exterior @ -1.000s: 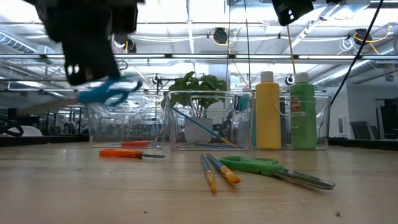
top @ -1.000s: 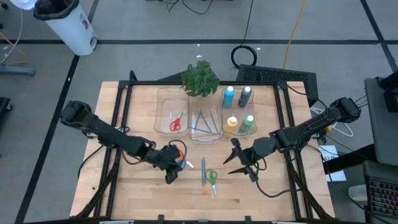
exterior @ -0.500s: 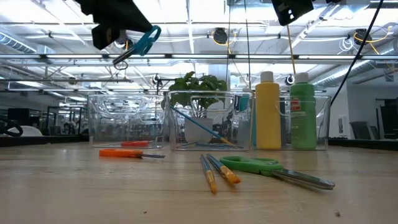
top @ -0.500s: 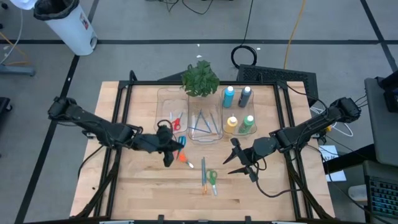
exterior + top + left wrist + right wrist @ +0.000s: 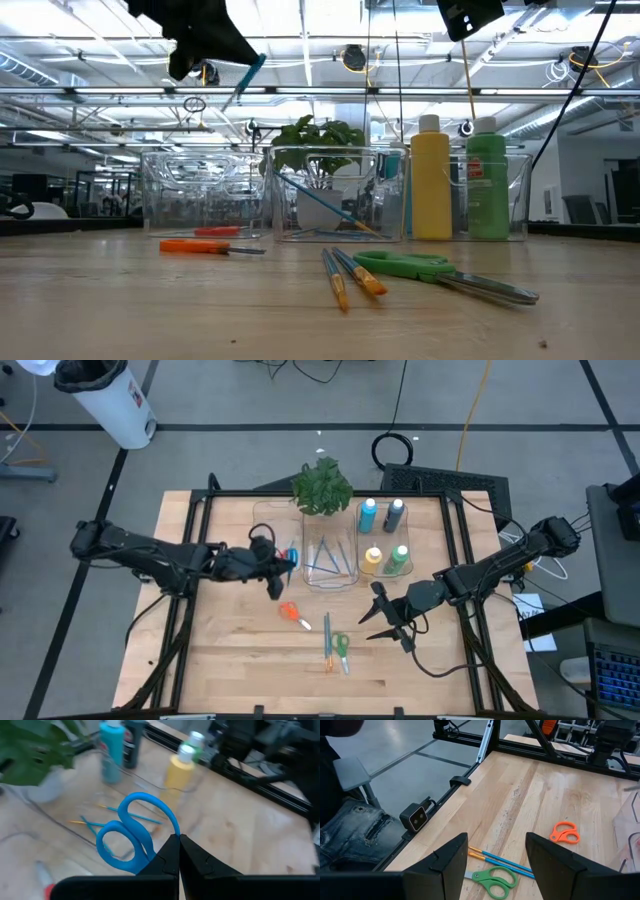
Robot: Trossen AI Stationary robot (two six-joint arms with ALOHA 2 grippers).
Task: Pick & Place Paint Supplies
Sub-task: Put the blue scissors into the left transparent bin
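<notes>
Left gripper fingers clenched on blue scissors, held in air over left clear bin at centre-left of high view, red scissors already inside; right gripper fingers spread, empty, hovering centre-right. Partly done: brushes in middle bin, four bottles in right bin; left on tabletop: orange scissors, green scissors, two loose brushes, lower centre. Plenty of bare tabletop lower left and right; bin walls and plant crowd upper centre.
</notes>
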